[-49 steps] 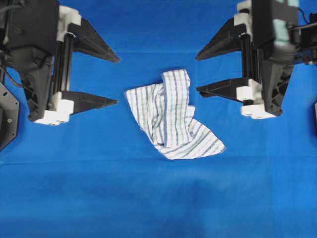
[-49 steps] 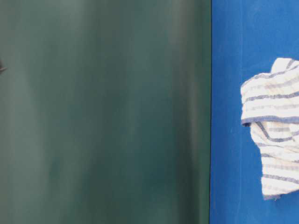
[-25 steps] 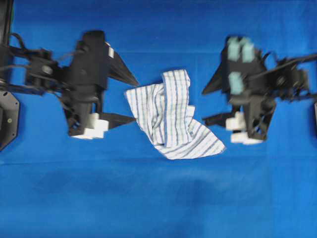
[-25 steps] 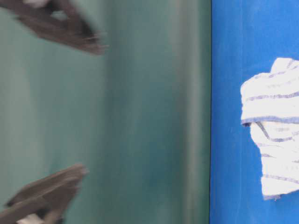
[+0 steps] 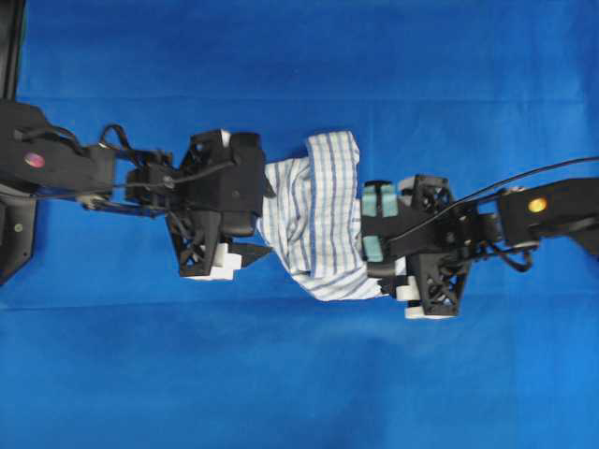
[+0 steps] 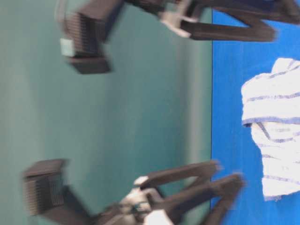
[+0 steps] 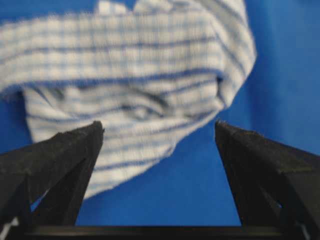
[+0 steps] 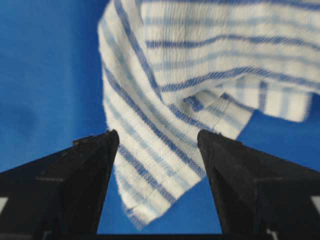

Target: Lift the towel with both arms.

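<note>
The blue surface (image 5: 299, 374) lies bare around the middle, where the crumpled towel (image 5: 318, 220) rests. Both arms reach in low from opposite sides, crowding its edges. The left gripper (image 7: 159, 131) has its fingers (image 7: 60, 150) spread wide (towel edge between them); the right gripper (image 8: 158, 142) likewise.

Blurred open tools (image 6: 225, 33) beside towel (image 6: 274, 126).
</note>
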`<state>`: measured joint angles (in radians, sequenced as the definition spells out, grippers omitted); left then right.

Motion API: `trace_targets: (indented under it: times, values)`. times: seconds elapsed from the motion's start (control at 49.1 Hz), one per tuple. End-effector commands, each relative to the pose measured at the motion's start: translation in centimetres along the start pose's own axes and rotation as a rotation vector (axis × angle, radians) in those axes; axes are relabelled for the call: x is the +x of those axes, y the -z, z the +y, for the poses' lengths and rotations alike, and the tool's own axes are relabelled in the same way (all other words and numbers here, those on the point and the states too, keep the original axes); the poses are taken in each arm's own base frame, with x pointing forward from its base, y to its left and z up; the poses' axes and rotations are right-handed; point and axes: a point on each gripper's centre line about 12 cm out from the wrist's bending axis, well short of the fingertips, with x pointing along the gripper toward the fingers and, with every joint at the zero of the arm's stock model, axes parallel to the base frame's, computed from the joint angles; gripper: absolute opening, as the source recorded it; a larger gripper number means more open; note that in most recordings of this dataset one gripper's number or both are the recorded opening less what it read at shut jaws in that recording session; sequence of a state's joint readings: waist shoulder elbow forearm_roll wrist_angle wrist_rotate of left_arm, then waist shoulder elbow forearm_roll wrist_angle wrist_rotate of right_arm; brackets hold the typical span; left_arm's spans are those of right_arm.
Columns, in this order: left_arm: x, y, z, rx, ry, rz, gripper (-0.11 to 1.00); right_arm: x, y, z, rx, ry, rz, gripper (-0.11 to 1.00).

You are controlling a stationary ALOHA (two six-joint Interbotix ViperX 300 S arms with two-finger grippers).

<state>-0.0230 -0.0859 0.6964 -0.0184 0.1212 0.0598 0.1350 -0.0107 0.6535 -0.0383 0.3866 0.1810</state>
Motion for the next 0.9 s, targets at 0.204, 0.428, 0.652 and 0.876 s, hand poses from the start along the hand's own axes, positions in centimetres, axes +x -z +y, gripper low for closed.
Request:
trace_targets:
  times: [0.204,0.428,0.652,0.876]
  values:
    - [4.0,3.1,-0.1,0.000,0.001,0.068,0.90,3.0,0.9,0.2,-0.003,-0.008,0.001,0.67]
    - [5.0,4.0,-0.1,0.001,0.001,0.074,0.90,5.0,2.1,0.2,-0.002,-0.009,0.018,0.67]
    - [5.2,4.3,0.0,-0.001,-0.001,0.083,0.87,5.5,2.3,0.2,-0.001,-0.008,0.029,0.66]
    - [5.2,4.4,0.3,-0.009,-0.005,0.105,0.52,5.4,2.0,0.2,-0.001,-0.009,0.023,0.59]
